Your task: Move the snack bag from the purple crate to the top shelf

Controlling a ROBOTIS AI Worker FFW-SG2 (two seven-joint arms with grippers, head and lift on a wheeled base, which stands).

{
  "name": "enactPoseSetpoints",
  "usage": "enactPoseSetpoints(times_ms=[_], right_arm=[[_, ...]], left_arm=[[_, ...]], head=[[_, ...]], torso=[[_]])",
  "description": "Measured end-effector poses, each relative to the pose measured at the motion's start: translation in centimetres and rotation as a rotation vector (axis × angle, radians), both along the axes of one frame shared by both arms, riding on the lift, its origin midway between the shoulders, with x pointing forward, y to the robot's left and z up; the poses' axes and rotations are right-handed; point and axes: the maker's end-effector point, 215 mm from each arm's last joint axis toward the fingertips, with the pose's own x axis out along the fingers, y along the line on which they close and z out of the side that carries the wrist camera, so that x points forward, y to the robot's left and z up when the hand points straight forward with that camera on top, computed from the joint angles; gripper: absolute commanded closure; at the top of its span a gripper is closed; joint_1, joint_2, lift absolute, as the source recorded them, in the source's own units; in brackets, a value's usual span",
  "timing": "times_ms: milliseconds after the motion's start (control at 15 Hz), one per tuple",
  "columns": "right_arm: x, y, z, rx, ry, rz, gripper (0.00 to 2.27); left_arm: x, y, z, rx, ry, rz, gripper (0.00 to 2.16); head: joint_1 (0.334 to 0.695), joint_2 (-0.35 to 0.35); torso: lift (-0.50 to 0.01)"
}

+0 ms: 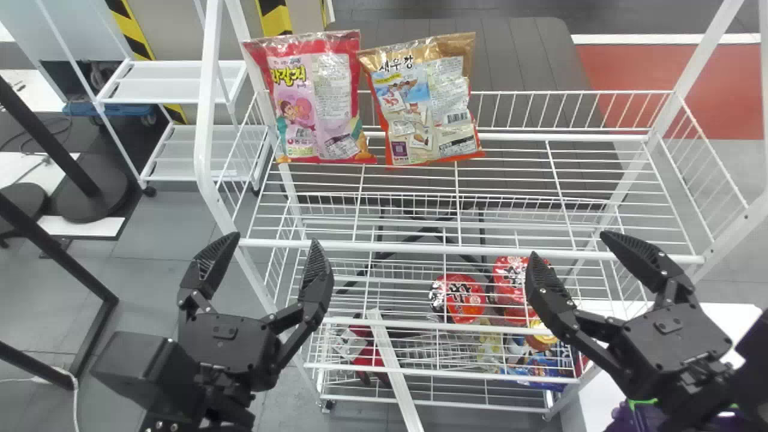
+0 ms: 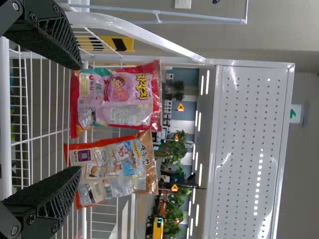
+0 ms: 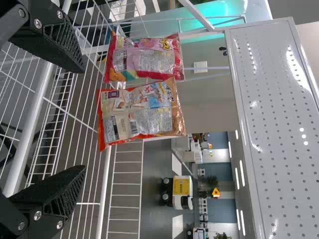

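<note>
**Snack bag looks like it's already up top, both grippers empty**

So there are two candidates, a pink-and-red snack bag (image 1: 318, 96) and an orange-and-gold snack bag (image 1: 423, 105), and I can't tell which is the one from the task. Both stand at the back of the upper wire shelf (image 1: 540, 137), beyond the jaws, side by side and touching or nearly so.

They look light, puffy and soft, with slick film and probably brittle contents. If one needs fixing, I'd pinch the sides around the middle, gently. Squeeze hard and you get crumbs; grab the crimped top and it may slip or swing.

The left gripper (image 1: 273, 243) is wide open with nothing in it, just this side of the front rail (image 1: 600, 254). Right gripper (image 1: 570, 246): also wide open, also empty, with the bags ahead and off to its left.

Edges to mind: that front rail just past the fingertips, the side guard (image 1: 714, 159) beyond and right of the right jaws, and the perforated panel (image 2: 249, 149) overhead. Most open room is right of the orange-and-gold one. The purple crate (image 1: 639, 423) sits down below the right jaws. My guess: only backing off remains.
</note>
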Motion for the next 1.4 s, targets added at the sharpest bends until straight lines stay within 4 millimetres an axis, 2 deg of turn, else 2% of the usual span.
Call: enactPoseSetpoints(times_ms=[1400], right_arm=[[-0.5,-1.5,0.1,-0.004,0.000,-0.025,0.14]], left_arm=[[-0.2,0.1,-0.1,-0.006,0.005,0.012,0.10]], head=[[0.695,0.026]], torso=[[-0.128]])
